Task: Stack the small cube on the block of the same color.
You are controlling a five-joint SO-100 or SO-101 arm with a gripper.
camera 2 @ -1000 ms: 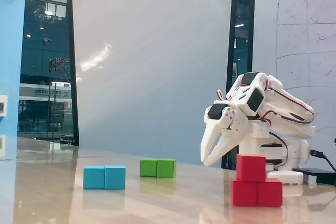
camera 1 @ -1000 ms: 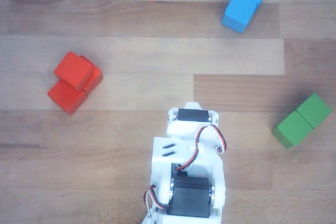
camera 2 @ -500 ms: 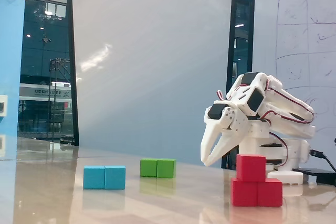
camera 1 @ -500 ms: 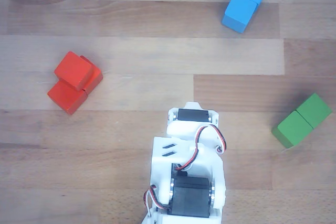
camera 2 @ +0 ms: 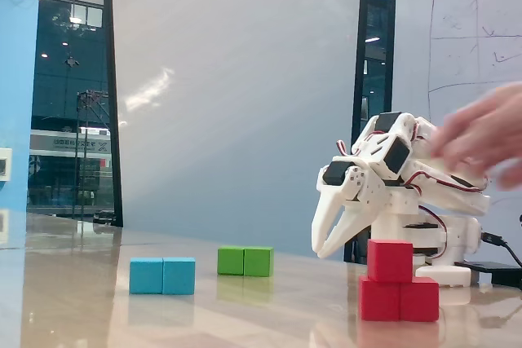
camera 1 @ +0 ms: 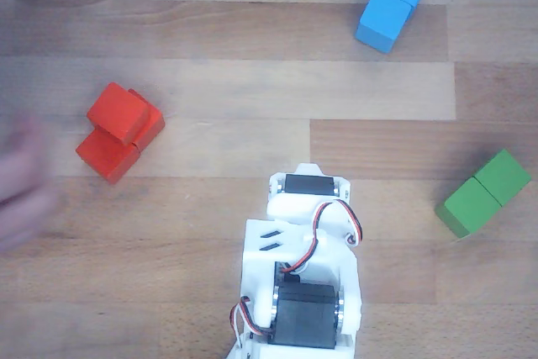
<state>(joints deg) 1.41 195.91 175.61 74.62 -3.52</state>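
Note:
The small cube (camera 1: 118, 112) rests on top of the red block (camera 1: 104, 155), toward one end of it. In the fixed view the small cube (camera 2: 390, 260) stands on the block (camera 2: 400, 299) at the lower right. My gripper (camera 2: 322, 250) hangs folded just left of the stack and slightly behind it. Its fingers point down, shut and holding nothing. In the other view only the white arm (camera 1: 303, 275) shows from above; the fingertips are hidden under it.
A blurred human hand (camera 2: 481, 136) hovers over the arm at the right, and the same hand (camera 1: 21, 191) shows at the left edge of the other view. A blue double block (camera 1: 392, 3) and a green double block (camera 1: 483, 192) lie apart on the wooden table.
A human hand has come into both views. The arm, the gripper and all blocks have not moved.

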